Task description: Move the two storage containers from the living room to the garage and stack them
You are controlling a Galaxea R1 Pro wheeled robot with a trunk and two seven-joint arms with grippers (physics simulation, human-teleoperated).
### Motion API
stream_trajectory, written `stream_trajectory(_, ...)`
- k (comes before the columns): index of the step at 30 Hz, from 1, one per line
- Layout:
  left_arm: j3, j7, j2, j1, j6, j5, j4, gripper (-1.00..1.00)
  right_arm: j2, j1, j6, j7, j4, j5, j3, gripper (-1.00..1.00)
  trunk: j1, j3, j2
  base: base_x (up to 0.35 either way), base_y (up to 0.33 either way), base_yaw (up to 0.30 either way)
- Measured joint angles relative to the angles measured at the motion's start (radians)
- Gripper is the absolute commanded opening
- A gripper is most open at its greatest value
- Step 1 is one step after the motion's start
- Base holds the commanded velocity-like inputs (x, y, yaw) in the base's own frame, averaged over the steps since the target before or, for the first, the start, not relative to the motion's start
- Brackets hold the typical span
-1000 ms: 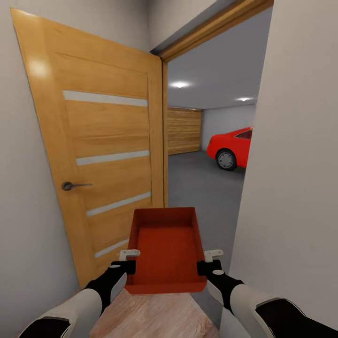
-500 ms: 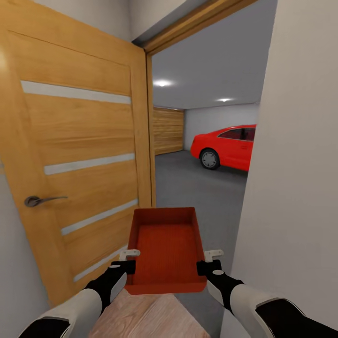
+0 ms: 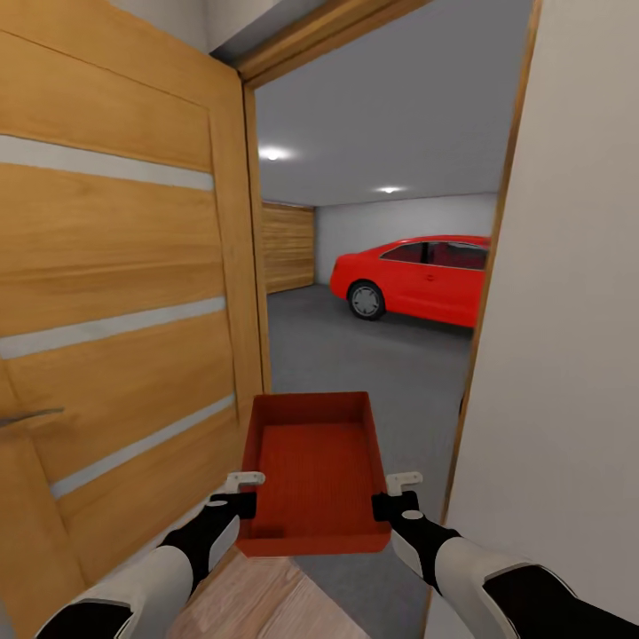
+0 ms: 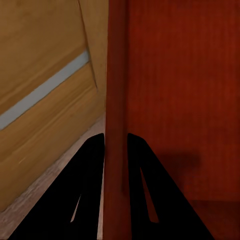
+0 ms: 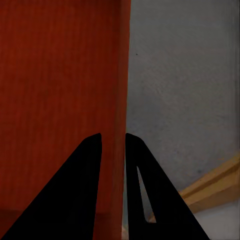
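The left gripper [image 3: 238,499] is clenched on the left wall of the storage container [image 3: 315,466], one finger inside and one outside the rim, as the left wrist view shows with the black fingers [image 4: 92,175] straddling the orange-red wall. The right gripper [image 3: 392,497] pinches the right wall the same way, its fingers [image 5: 87,170] astride the rim in the right wrist view. So the bin hangs level between the two arms, its near end at the grippers and its far end pointing ahead through the doorway.

From where I stand, the step in hand looks like carrying the bin over the threshold. To do it well, both grips should keep even pressure and the same height, so the bin does not twist or slip. The open door [image 3: 115,293] stands close on the left and the white wall [image 3: 568,355] close on the right, so a centred, straight path seems wise.

Beyond, the grey floor [image 3: 373,355] of the garage opens out, with a red car [image 3: 417,277] far off to the right.
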Motion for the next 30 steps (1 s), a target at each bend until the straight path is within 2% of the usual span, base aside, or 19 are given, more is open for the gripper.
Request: stream_trajectory(30, 0.000, 0.001, -0.001, 0.000, 0.000, 0.000, 0.000, -1.00, -0.001, 0.000, 0.000, 0.001, 0.000, -0.001, 0.000, -1.00, 0.000, 0.000, 0.000, 0.293, 0.209, -0.246)
